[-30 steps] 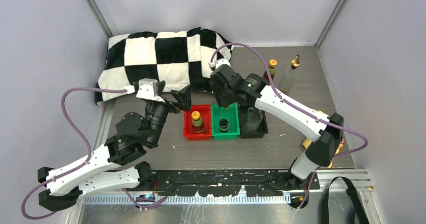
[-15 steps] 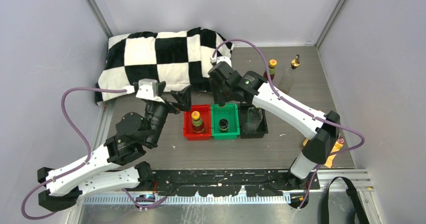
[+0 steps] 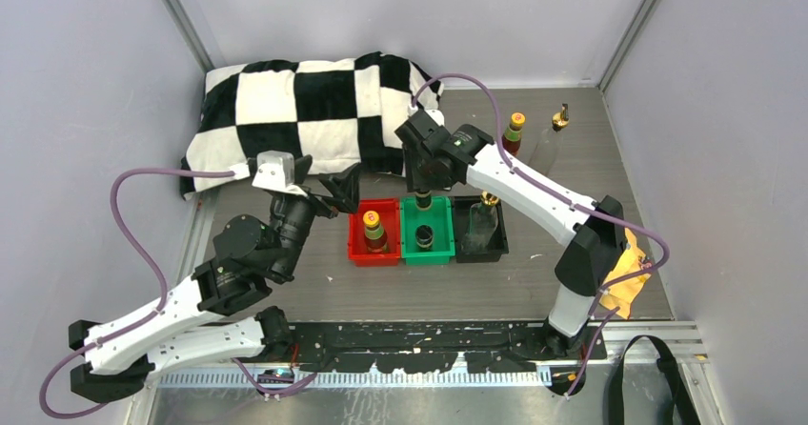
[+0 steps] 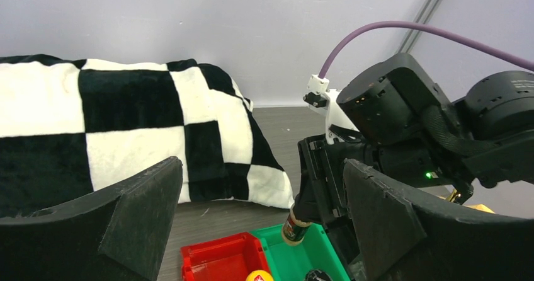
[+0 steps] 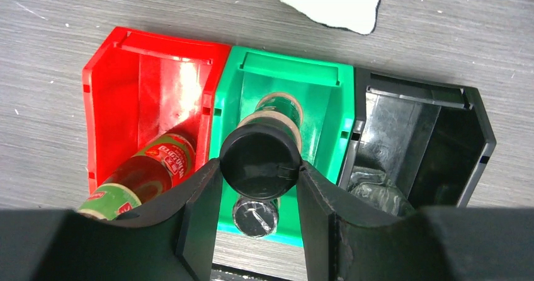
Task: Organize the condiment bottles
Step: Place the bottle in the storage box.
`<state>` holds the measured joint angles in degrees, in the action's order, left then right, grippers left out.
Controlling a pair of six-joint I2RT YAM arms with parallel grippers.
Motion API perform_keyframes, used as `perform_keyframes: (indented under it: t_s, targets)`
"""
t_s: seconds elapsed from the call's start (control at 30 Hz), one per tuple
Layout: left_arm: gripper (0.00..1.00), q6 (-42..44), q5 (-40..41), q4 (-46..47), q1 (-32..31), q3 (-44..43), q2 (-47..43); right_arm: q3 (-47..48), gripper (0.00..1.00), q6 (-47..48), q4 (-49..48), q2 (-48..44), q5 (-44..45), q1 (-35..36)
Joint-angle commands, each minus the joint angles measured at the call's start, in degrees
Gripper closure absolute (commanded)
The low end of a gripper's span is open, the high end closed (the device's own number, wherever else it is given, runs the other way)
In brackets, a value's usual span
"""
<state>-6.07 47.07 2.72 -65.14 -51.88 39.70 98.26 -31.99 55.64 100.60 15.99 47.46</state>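
Observation:
My right gripper (image 3: 422,187) is shut on the black cap of a short dark bottle (image 5: 259,157), which hangs upright over the back of the green tray (image 3: 426,258). A second black-capped bottle (image 5: 255,217) stands in that tray's front. In the red tray (image 3: 356,244) stands a reddish-brown bottle (image 3: 373,230) with a yellow cap. A clear glass bottle (image 3: 484,217) with a gold top is in the black tray (image 3: 503,239). Another reddish-brown bottle (image 3: 515,130) and another clear glass bottle (image 3: 553,137) stand on the table at the back right. My left gripper (image 3: 329,185) is open, left of the red tray, holding nothing.
A black-and-white checkered cloth (image 3: 305,111) fills the back left of the table, just behind the trays. A yellow object (image 3: 624,282) lies beside the right arm's base. Grey walls close in both sides and the back.
My right wrist has turned and sunk a little over the green tray with the dark bottle in it, uncovering the glass bottle's gold top. The left arm barely shifted.

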Motion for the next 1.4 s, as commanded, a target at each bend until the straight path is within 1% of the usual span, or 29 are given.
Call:
perform_keyframes:
  t_s: [0.0,0.47,0.93,1.37]
  targets:
    - [0.0,-1.76,-0.95,-0.56,-0.24,-2.57,-0.46,3.56,0.99,-2.91,1.6,0.61,0.12,-0.6]
    - [0.0,-3.42,-1.62,-2.55,-0.16,-2.7,-2.99,8.34,0.99,-5.42,6.51,3.86,0.36,-0.64]
    - [0.0,-3.95,-2.18,-2.55,-0.19,-1.92,-3.54,0.77,0.99,-6.68,0.55,2.54,-1.12,-0.66]
    - [0.0,-4.22,-1.99,-2.55,-0.15,-1.65,-2.83,-2.54,0.99,-6.77,-2.83,2.41,-2.34,-0.8]
